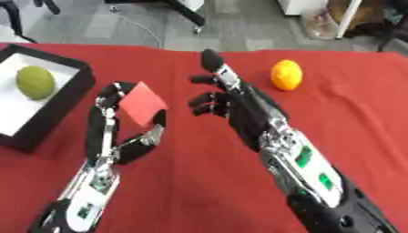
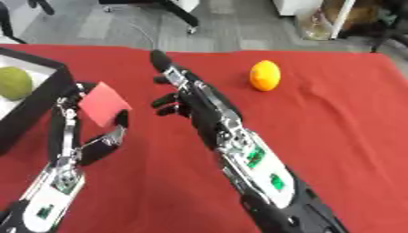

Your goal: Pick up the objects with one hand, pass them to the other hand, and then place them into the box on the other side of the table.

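A red cube is pinched between the fingers and thumb of my left hand, held above the red tablecloth near the box. My right hand hovers just right of the cube with its fingers partly straight and holds nothing. An orange fruit lies on the cloth to the right of that hand. A green round fruit lies inside the black box with a white floor at the left edge.
The red cloth covers the whole table. Beyond its far edge is grey floor with chair legs and a cable.
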{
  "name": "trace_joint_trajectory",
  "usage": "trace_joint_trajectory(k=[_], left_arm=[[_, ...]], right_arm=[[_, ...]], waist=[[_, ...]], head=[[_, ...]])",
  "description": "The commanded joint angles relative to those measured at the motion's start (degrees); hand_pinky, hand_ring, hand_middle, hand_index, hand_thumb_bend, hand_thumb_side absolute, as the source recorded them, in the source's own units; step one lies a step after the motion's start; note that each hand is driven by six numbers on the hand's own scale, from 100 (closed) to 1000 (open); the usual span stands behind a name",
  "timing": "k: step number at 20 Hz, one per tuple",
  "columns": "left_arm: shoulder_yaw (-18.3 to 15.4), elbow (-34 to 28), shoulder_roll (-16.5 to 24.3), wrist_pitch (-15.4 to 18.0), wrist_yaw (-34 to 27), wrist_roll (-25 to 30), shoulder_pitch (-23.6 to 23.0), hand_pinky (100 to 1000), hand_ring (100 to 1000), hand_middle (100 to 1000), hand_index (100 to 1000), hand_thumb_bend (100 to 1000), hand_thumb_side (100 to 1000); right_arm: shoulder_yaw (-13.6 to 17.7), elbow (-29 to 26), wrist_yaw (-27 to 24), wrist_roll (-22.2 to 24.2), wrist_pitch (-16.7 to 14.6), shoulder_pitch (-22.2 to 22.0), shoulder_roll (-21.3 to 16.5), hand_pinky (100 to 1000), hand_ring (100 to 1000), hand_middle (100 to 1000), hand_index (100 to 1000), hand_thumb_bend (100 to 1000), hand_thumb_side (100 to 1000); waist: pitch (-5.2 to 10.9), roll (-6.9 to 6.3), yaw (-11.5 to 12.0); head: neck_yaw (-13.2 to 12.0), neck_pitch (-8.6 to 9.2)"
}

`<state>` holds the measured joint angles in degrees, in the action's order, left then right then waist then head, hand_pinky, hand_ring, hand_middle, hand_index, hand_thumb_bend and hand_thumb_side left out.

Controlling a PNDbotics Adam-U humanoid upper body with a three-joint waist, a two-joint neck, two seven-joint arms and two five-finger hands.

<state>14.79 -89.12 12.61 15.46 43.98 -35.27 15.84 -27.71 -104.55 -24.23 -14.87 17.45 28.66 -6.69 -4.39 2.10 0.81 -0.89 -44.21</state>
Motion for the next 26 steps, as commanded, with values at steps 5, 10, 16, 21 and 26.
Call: trace_joint_trajectory(k=[5, 10, 16, 21, 26], left_arm=[[-10.3, -6.1, 8.4, -17.2, -1.6, 7.1, 0.3, 717, 636, 592, 676, 240, 511], [-20.5, -3.4, 19.5, -35.9, -1.5, 17.1, -0.2, 726, 660, 623, 704, 342, 557], [-22.0, 11.5, 26.5, -43.2, 0.7, 31.9, 2.0, 799, 756, 767, 865, 727, 637], [-22.5, 16.3, 27.7, -38.6, 4.8, 42.0, 4.2, 836, 807, 843, 927, 935, 662], [-24.0, 7.8, 25.8, -37.0, 2.9, 37.8, 3.5, 808, 787, 821, 913, 882, 665]], right_arm=[[7.4, -0.2, 7.9, -3.8, -3.6, -1.9, -2.0, 640, 588, 772, 951, 496, 707], [11.2, 5.3, 12.6, -7.3, -6.0, -5.0, -1.5, 634, 576, 759, 942, 468, 677], [11.4, 8.3, 13.6, -7.4, -7.7, -6.1, -0.9, 631, 569, 752, 938, 457, 674], [11.7, 9.4, 14.5, -7.3, -8.1, -6.3, -1.1, 629, 564, 747, 938, 451, 674], [13.7, 10.7, 20.5, -6.3, -7.1, -4.9, -6.5, 631, 556, 724, 928, 442, 649]], waist=[[0.65, -0.43, 0.1], [1.05, -1.44, 0.2], [1.21, -2.07, -0.5], [1.25, -2.09, -0.8], [1.27, -1.97, -0.2]], head=[[-1.0, 0.10], [-3.8, 0.10], [-7.8, 0.10], [-9.8, 0.10], [-8.4, 0.10]])
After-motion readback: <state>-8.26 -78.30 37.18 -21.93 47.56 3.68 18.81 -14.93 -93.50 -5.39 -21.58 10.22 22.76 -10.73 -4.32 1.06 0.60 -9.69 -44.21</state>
